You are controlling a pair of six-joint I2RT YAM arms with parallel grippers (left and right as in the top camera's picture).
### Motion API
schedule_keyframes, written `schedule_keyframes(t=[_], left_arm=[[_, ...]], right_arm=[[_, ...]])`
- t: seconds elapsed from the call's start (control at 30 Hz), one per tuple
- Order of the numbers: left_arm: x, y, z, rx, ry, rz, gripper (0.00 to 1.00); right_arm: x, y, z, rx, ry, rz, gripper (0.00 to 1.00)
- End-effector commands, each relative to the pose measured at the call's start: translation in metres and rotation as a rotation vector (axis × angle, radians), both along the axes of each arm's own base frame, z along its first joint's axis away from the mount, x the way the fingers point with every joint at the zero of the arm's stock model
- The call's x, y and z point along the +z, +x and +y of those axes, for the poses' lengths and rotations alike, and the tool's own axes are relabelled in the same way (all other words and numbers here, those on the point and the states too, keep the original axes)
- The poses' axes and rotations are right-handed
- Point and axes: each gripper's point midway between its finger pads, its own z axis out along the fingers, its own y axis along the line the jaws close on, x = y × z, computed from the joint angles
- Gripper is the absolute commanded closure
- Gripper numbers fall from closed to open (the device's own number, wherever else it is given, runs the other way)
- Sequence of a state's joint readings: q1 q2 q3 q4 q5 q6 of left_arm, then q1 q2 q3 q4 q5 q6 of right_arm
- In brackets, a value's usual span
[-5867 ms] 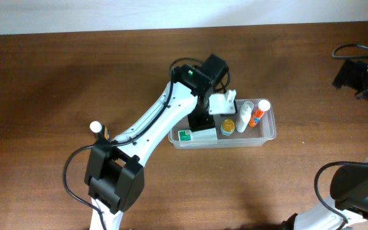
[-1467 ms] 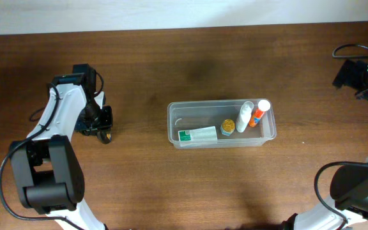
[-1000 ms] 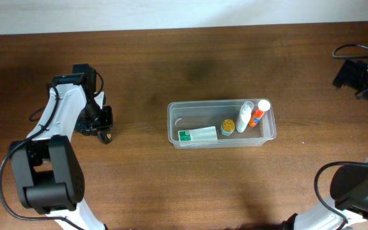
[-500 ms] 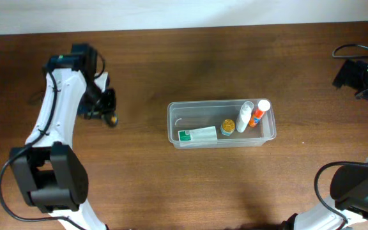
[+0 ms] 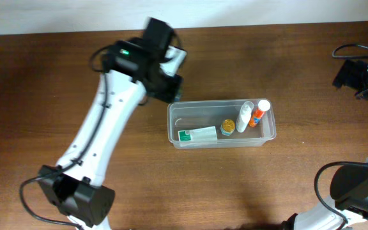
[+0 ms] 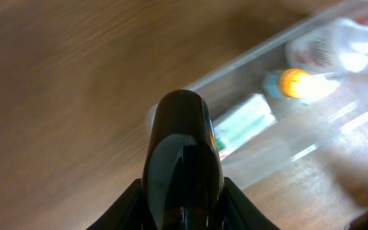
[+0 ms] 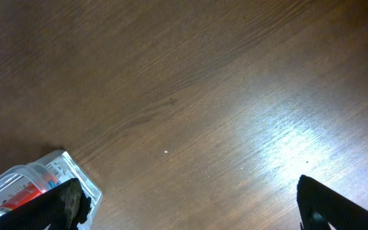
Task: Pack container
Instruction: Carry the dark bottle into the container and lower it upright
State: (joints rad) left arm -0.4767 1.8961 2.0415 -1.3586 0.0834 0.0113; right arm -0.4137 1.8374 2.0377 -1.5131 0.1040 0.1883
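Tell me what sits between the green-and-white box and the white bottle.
The overhead view shows a small yellow-lidded jar between the green-and-white box and the white bottle, inside the container.

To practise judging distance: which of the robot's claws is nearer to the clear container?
Left. The left claw, shut on a dark item, hovers by the container's back-left corner. The right claw sits open far off to the container's right, well apart.

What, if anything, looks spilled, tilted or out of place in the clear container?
Nothing stands out. The container sits flat, and the green-and-white box, yellow-capped jar, white bottle and orange bottle are all inside it, with no spill.
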Motion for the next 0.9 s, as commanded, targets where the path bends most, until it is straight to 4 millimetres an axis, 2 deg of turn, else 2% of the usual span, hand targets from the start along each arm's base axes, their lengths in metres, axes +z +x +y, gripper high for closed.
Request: schedule_keyframes(t=[0.0, 0.23, 0.4, 0.87], left_arm=[[0.02, -0.011, -0.03, -0.185, -0.001, -0.1, 0.86], [0.021, -0.016, -0.068, -0.402, 0.014, -0.193, 0.85], [0.009, -0.022, -0.088, -0.538, -0.003, -0.186, 0.85], [-0.066, -0.011, -0.105, -0.704, 0.079, -0.083, 0.85]], right_arm=[[-0.002, 0.0, -0.002, -0.016, 0.006, 0.002, 0.02], [-0.002, 0.0, -0.002, -0.016, 0.006, 0.002, 0.02], [-0.002, 0.0, -0.002, -0.016, 0.006, 0.002, 0.02], [-0.002, 0.0, -0.002, -0.016, 0.006, 0.002, 0.02]])
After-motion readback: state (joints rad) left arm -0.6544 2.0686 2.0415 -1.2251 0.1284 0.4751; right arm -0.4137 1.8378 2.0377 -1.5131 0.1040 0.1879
